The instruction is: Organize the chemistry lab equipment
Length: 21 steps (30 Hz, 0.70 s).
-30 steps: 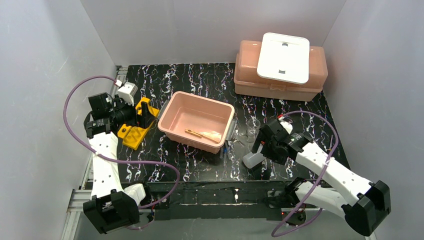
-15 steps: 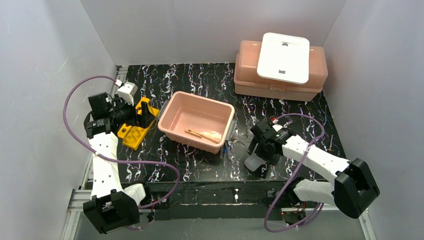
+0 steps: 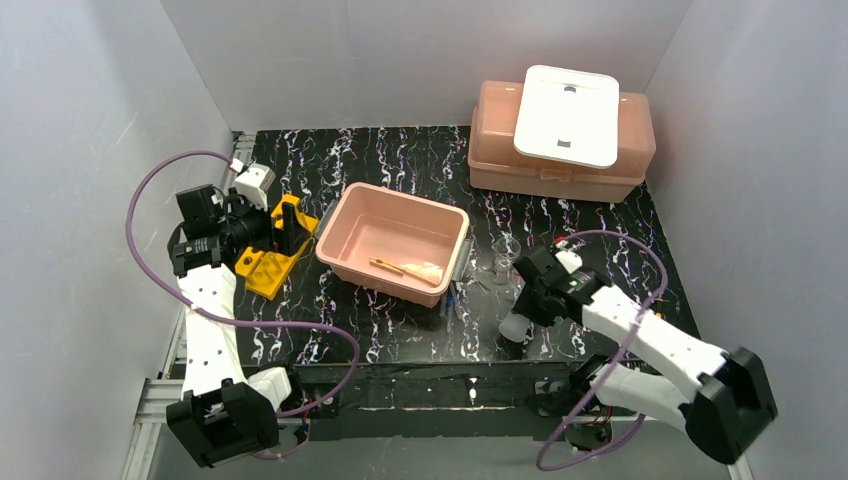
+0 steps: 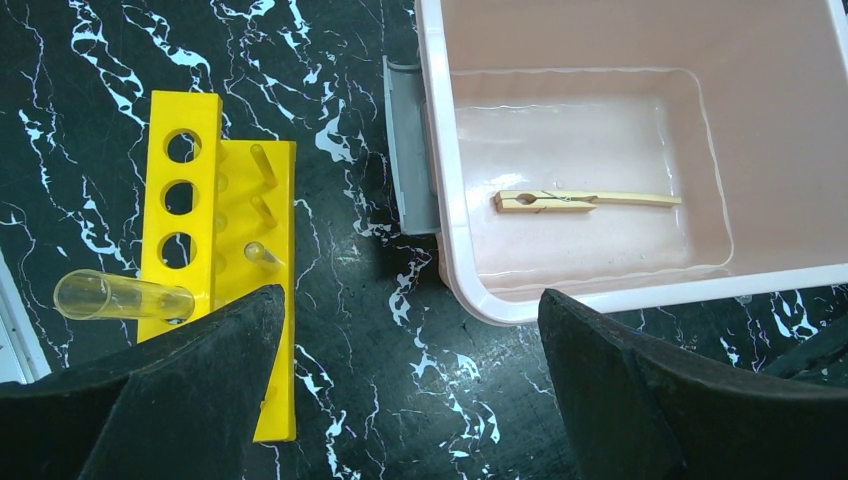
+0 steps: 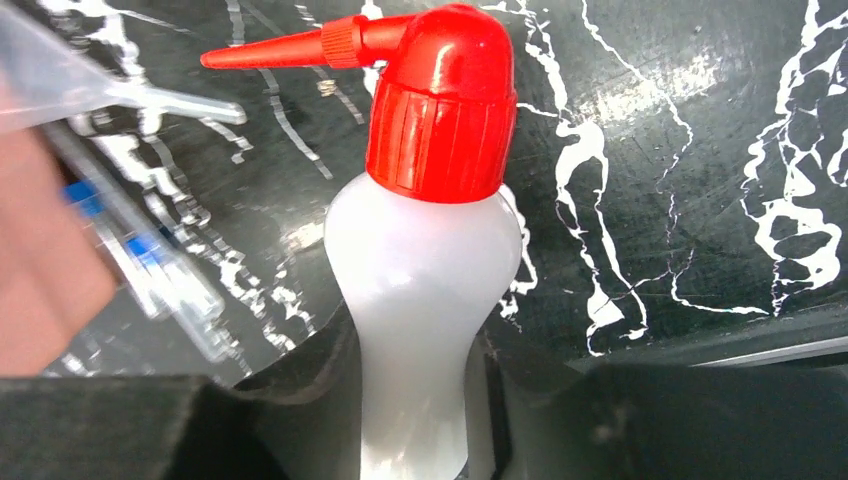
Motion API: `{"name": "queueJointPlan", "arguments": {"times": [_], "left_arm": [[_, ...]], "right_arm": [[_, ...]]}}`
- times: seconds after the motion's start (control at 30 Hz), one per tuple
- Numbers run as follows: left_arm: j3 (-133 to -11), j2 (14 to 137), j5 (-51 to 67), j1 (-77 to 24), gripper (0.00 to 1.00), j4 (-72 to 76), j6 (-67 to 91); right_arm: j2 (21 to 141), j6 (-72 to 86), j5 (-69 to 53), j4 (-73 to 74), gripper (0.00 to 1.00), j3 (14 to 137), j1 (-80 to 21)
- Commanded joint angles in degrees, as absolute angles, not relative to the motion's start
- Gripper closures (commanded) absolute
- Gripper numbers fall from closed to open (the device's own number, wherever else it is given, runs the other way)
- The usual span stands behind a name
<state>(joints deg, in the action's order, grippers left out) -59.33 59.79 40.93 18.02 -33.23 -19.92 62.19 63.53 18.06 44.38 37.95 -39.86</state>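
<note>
right pincer (image 5: 415, 400) shifted rightward, clamped around squeeze bottle (image 5: 425, 250), left pincer (image 4: 410, 380) gaping above yellow rack (image 4: 275, 320)

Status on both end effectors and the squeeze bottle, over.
Right end effector shut on squeeze bottle. Left end effector open by yellow rack. Pipettes lying beside bottle.

Red-nozzled white bottle (image 5: 420, 260); perhaps blue-tipped pipettes (image 5: 150, 255)

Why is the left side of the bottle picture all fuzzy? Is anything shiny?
Right wrist: the squeeze bottle is sharp, but the pink tub and pipettes are out of focus; light glares on the table. Left wrist: the wooden stick and yellow rack look sharp.
</note>
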Motion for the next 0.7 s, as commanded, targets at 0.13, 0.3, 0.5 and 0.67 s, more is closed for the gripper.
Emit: {"name": "queueJointPlan", "arguments": {"times": [0.13,0.3,0.5,0.67], "left_arm": [[-59.6,59.6,41.5,17.9,0.02,-33.4,-20.1],[-60.1,59.7,41.9,17.9,0.02,-33.2,-19.0],[-60.8,59.5,41.8,17.9,0.02,-33.7,-18.0],[-62.0,59.5,41.0,17.9,0.02,-34.6,-17.7]], "right_arm": [[44.7,59.9,17.8,51.8,0.76,46.4,-40.1],[47.3,53.4,16.2,51.2,0.74,59.1,-40.9],[68.4,44.0,12.4,44.5,0.72,80.5,-44.4],[89.5,40.6,6.5,43.8,0.70,100.4,-46.0]]}}
